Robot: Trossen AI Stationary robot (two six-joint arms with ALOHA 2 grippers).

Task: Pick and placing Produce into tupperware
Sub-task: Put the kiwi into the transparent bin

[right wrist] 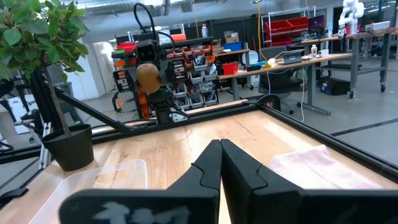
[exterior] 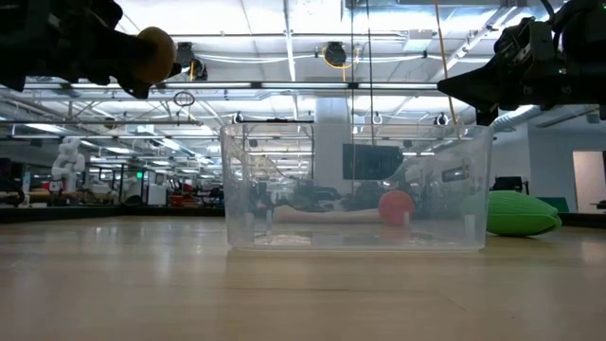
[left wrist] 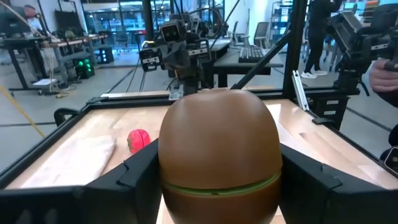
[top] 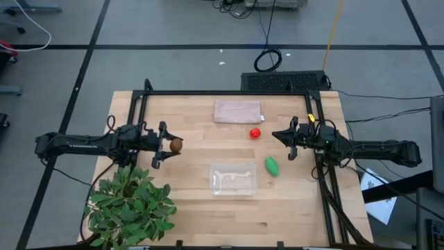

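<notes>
My left gripper [top: 168, 145] is at the table's left, raised above it, and shut on the brown kiwi [top: 176, 144], which fills the left wrist view [left wrist: 217, 149] and shows high in the low view [exterior: 153, 54]. The clear tupperware [top: 234, 178] stands on the table's middle, toward the near edge. The red fruit [top: 255, 132] lies beyond it and the green oval [top: 271, 166] to its right, both on the table. My right gripper [top: 277, 135] is shut and empty, raised at the table's right [right wrist: 221, 163]. My left gripper pinches the kiwi's two opposite sides [left wrist: 166, 168] between its two fingers [left wrist: 127, 174]. The fingers come level from the table's left. The kiwi is lifted clear of the table.
A pinkish-beige flat rectangle [top: 237, 110] lies toward the far edge. A leafy potted plant [top: 130, 205] stands at the near left corner, close to my left arm. A black frame [top: 229, 93] runs round the table's far and side edges.
</notes>
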